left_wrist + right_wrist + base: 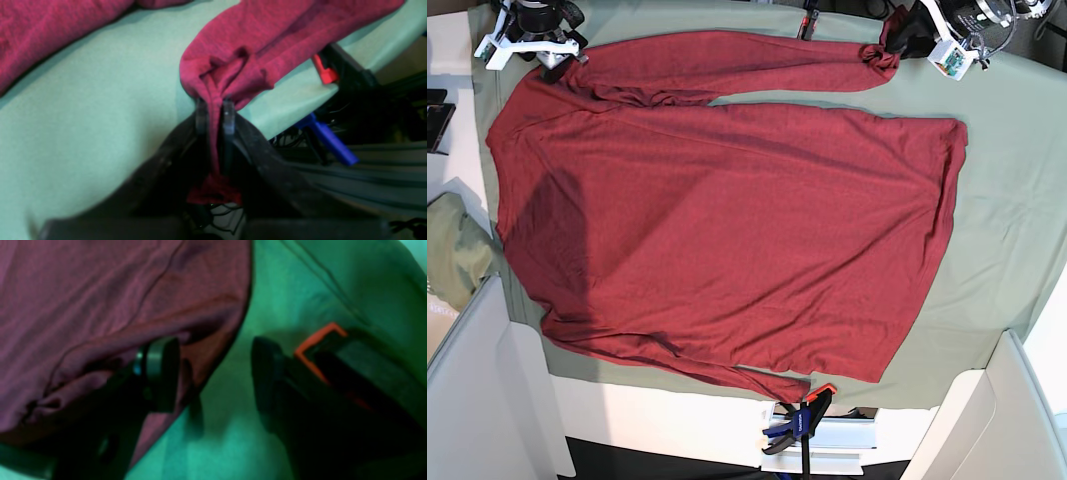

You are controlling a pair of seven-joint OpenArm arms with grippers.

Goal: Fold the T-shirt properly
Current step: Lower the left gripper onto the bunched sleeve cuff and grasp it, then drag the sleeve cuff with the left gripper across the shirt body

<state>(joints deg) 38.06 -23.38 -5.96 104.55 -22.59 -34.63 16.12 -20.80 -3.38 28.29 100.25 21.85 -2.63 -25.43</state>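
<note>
Your left gripper (215, 111) is pinching the shirt (727, 240) cuff, right gripper (213, 373) is wide, straddling the shirt edge on the cloth (1017, 200).

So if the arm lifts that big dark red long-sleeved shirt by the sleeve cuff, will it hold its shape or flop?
The dark red long-sleeved shirt will probably flop: its cuff already bunches into folds between the left gripper fingers. It looks thin and light, so it would likely drag and wrinkle across the pale green table cloth.
</note>
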